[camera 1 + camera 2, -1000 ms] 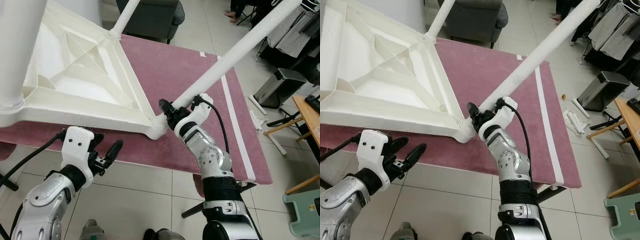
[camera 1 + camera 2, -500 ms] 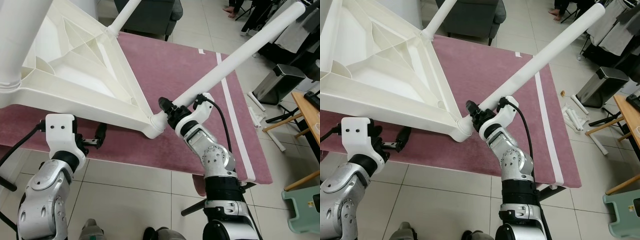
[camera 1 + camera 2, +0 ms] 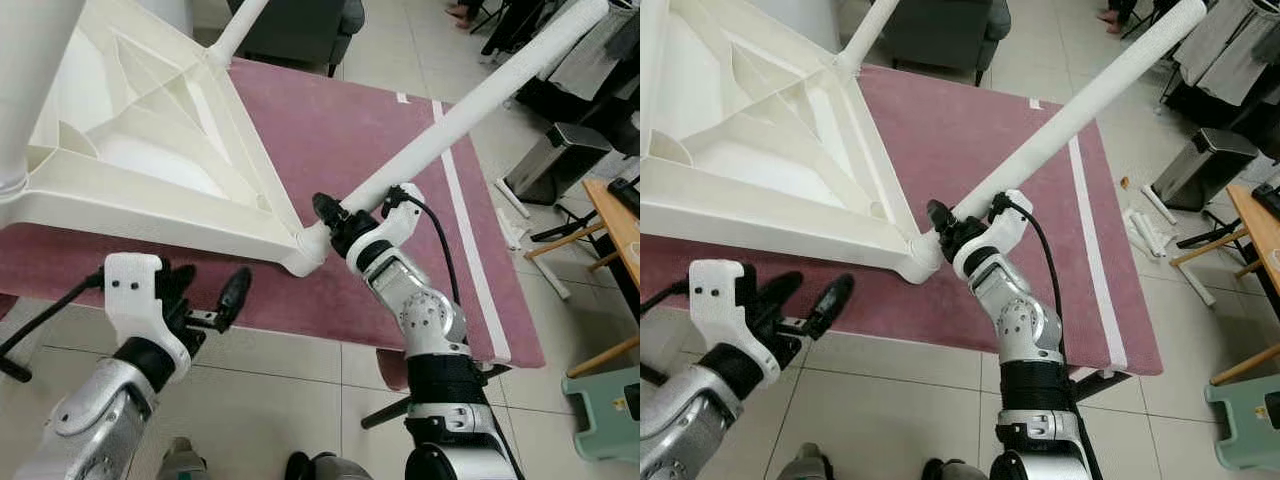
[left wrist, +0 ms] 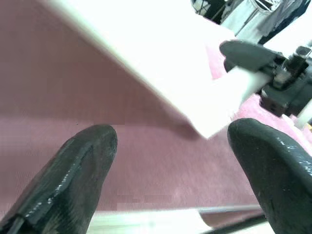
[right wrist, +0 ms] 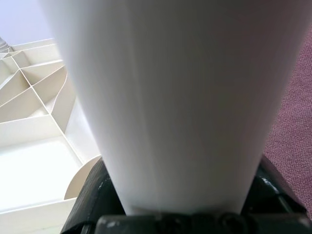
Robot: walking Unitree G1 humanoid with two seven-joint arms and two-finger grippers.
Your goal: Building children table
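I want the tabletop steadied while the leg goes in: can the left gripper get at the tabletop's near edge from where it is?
Probably yes: the left gripper is open just below the tabletop's near edge, nothing between them.

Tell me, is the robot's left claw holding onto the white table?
No, the left gripper hangs open below the white tabletop's edge, touching nothing.

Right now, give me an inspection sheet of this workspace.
Surface: maroon cloth-covered bench with a white stripe, on a tiled floor.
Job's things: upturned white plastic table top lies on it; long white table leg meets its near corner socket.
Clutter: loose white tubes on the floor.
Grippers: right gripper shut on the leg's base; left gripper open, fingers empty, below the near edge.
Cables: black cable along the right forearm.
Surroundings: grey armchair, silver bin, wooden furniture.
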